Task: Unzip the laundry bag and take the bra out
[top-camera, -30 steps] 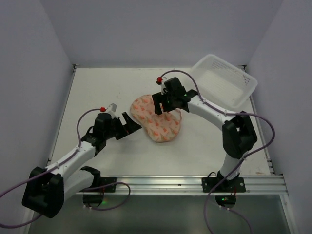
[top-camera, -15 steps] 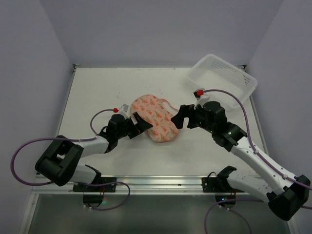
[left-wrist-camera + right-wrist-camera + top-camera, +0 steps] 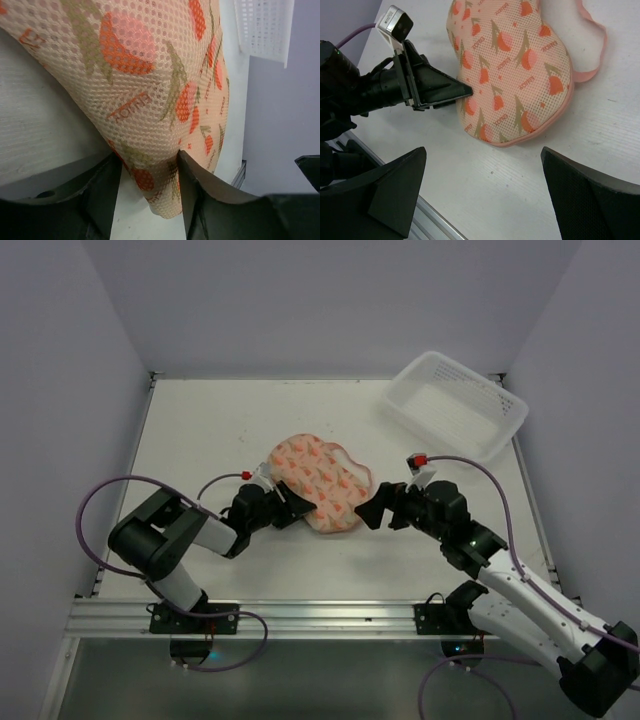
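Observation:
The laundry bag [image 3: 320, 483] is a peach mesh pouch with an orange pattern, lying flat mid-table; it fills the left wrist view [image 3: 150, 75]. A pink strap loop shows at its far right side. My left gripper [image 3: 298, 503] reaches in low from the left and is closing on a bulge of mesh at the bag's near-left side [image 3: 148, 156]. My right gripper [image 3: 373, 506] stands wide open just right of the bag's near end, empty, its fingers over bare table [image 3: 482, 150]. The bra is hidden.
A white slotted basket [image 3: 480, 380] sits tilted at the back right corner and also shows in the left wrist view [image 3: 265, 25]. The metal rail [image 3: 330, 615] runs along the near table edge. Grey walls close in the left, back and right.
My left gripper moved down and to the right and began closing from wide open onto the bag's side. My right arm pulled back from above the bag to its near right and opened fully.

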`<state>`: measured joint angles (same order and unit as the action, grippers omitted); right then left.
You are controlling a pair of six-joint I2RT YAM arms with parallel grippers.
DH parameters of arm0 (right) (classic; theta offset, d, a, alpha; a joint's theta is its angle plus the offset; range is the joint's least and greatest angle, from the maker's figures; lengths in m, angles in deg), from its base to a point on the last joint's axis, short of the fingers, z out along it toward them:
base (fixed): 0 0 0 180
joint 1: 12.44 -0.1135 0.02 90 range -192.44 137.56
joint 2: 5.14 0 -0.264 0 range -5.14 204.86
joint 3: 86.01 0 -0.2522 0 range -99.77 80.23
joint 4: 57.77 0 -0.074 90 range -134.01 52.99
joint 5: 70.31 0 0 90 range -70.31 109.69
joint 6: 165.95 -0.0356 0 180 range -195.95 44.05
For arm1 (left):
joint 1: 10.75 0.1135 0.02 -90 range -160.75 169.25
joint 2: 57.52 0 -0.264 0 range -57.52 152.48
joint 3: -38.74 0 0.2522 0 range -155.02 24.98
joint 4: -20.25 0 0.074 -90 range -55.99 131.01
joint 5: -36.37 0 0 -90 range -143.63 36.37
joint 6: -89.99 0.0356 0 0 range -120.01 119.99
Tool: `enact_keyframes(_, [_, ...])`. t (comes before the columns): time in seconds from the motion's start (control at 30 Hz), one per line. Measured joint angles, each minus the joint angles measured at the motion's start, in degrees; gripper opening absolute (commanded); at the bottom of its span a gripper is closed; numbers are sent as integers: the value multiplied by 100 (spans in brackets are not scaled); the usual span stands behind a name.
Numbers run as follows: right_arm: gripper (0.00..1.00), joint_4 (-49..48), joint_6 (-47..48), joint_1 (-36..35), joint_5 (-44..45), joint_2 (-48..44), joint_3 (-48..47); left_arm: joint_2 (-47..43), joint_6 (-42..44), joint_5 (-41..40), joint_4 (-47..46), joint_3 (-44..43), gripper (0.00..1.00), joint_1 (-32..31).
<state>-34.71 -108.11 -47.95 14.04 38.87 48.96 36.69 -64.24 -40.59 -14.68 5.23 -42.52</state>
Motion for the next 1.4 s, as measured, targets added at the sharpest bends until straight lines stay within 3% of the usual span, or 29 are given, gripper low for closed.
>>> enact_keyframes(0.1, [99, -186, -68, 0, -57, -4, 210, 74, -103, -2, -168, 15, 19, -44])
enact_keyframes(0.2, [98, -341, -133, 0, -59, -2, 413, 13, -160, -20, -256, 31, 3, -85])
enact_keyframes(0.27, [97, -463, -170, -13, -74, 9, 575, -138, -210, -31, -164, 9, 0, -107])
enact_keyframes(0.43, [90, -754, -234, -291, -114, 212, 820, -579, -369, -170, 791, -525, 0, -201])
enact_keyframes(0.67, [72, -1213, -223, -1488, 337, 1185, 752, -916, -719, -522, 2610, -1543, 0, -326])
enact_keyframes(0.87, [64, -1370, -83, -1788, 811, 1998, 319, -1019, -975, -645, 3781, -2057, 0, -378])
enact_keyframes(1.17, [60, -1816, 321, -2011, 1421, 2844, -413, -1019, -1311, -647, 4664, -2358, 0, -404])
enact_keyframes(1.4, [54, -1834, 461, -2011, 1526, 3224, -675, -1025, -1451, -739, 4817, -2490, 0, -404])
